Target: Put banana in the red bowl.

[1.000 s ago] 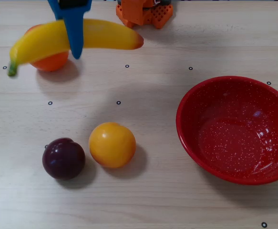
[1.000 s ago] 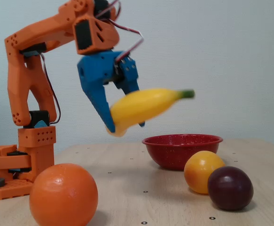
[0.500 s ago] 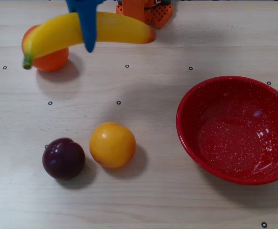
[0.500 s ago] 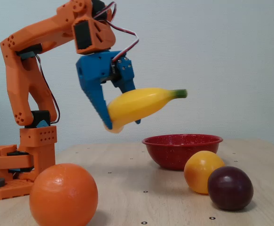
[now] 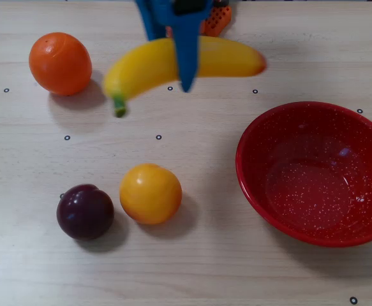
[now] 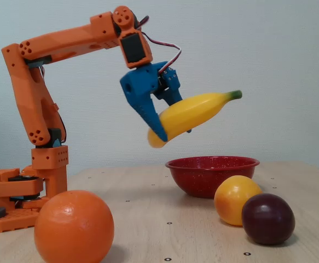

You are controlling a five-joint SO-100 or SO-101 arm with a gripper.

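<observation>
My blue gripper [image 5: 184,81] [image 6: 170,131] is shut on the yellow banana [image 5: 147,67] [image 6: 195,112] and holds it in the air, well above the table. The banana's green stem tip points lower left in the overhead view and up to the right in the fixed view. The red speckled bowl [image 5: 256,185] [image 6: 192,181] stands empty on the table, at the right of the overhead view. In the fixed view the banana hangs above and slightly left of the bowl.
An orange [image 5: 60,63] [image 6: 74,226] lies at the upper left of the overhead view. A round yellow-orange fruit [image 5: 150,193] [image 6: 237,199] and a dark purple plum [image 5: 85,211] [image 6: 268,218] lie side by side near the front. The orange arm base [image 6: 17,192] stands at the fixed view's left.
</observation>
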